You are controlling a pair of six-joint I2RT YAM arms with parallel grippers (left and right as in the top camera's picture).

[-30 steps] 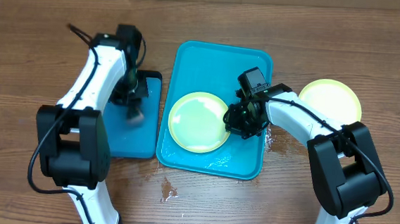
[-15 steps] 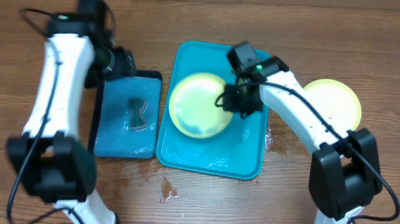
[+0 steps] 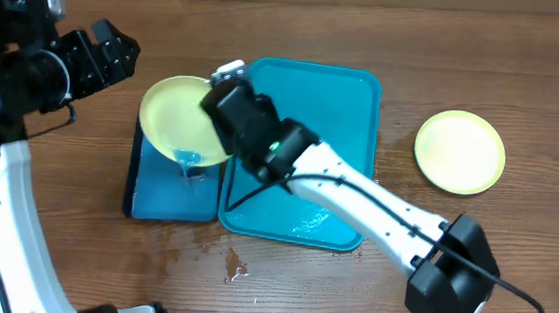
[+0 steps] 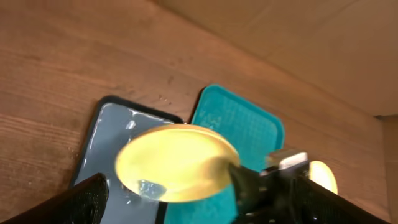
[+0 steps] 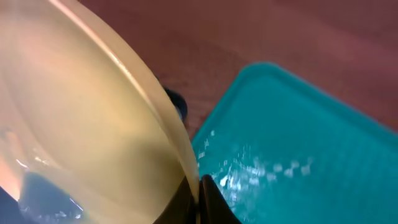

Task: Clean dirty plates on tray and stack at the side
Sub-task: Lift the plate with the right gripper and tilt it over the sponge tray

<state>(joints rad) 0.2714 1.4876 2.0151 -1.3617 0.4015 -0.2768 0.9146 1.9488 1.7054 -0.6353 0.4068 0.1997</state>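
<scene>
Grip first: my right gripper [image 5: 198, 195] is clamped on the rim of a lime-yellow plate [image 3: 177, 116], fingers closed tight on its right edge; that arm reaches from the lower right, slanting across the tray [image 3: 348, 94], to get there; the plate hangs in the air, tilted, over the far end of the small tray [image 3: 156, 195] just left of the tray, and its right edge laps over the line where the two trays meet; a little blue-green liquid [image 3: 189, 157] has pooled against the plate's low edge, the edge nearest me; the rest of its face looks pale and glossy; the tray is wet, with a shine of water [image 3: 307, 221] near its front rim; a second plate [image 3: 460, 151], also lime-yellow, lies flat on the table [image 3: 368, 301] to the right of the tray and apart from it; a few drops [image 3: 235, 265] sit on the wood in front of the trays; my left gripper [image 3: 107, 54] is lifted high at the far left, jaws spread wide and holding nothing; its wrist camera looks down on the held plate and both trays.
</scene>
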